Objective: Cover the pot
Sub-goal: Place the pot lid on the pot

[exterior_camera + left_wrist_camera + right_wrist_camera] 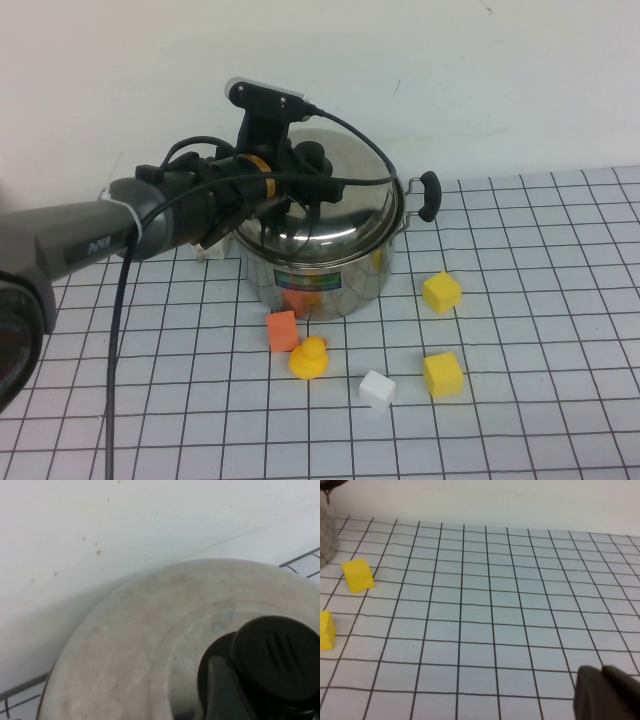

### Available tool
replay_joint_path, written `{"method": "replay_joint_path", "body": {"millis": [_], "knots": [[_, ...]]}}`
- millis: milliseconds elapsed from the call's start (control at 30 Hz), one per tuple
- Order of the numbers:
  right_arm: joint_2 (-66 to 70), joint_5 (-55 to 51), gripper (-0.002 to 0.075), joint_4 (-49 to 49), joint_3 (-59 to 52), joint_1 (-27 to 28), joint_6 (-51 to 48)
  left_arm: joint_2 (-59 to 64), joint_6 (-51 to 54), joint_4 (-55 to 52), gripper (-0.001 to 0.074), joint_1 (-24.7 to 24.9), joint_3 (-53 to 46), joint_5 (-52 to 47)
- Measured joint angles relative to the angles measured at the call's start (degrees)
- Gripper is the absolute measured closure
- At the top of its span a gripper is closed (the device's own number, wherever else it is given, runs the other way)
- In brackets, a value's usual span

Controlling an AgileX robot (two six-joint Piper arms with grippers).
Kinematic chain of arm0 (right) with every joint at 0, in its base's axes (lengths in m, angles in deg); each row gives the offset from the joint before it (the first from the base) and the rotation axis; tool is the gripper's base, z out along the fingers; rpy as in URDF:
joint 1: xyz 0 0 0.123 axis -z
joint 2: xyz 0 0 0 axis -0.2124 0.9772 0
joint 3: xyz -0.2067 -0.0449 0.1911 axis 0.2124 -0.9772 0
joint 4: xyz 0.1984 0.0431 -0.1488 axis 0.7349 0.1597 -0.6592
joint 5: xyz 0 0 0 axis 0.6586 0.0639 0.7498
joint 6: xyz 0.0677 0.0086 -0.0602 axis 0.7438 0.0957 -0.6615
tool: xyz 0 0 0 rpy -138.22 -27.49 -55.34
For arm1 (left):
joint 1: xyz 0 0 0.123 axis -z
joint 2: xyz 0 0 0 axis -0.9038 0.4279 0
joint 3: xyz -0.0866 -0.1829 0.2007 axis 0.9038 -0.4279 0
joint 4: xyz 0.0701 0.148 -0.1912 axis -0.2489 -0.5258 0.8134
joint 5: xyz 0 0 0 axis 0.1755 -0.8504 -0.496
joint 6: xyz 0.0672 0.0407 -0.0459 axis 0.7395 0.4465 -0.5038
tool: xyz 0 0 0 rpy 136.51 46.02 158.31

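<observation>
High view: on the gridded tabletop (520, 420) the pot (320, 270) stands toward the back wall, its domed lid (340, 215) resting on the rim. Over it, the left end effector (305, 180) is at the lid's black knob (275, 657). The right end effector (607, 697) is closed.

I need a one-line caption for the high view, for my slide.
Left gripper at the black knob of the domed steel lid on the shiny steel pot; right gripper out of view.
</observation>
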Motion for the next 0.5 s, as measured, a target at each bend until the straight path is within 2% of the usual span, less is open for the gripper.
{"method": "replay_joint_path", "body": {"millis": [300,500], "knots": [[0.00,0.00,0.0717,0.00,0.00,0.00,0.00,0.13,-4.68,0.00,0.0408,0.00,0.00,-0.22],[0.00,0.00,0.0717,-0.10,0.00,0.00,0.00,1.07,-5.57,-4.25,0.0408,0.00,0.00,0.57]]}}
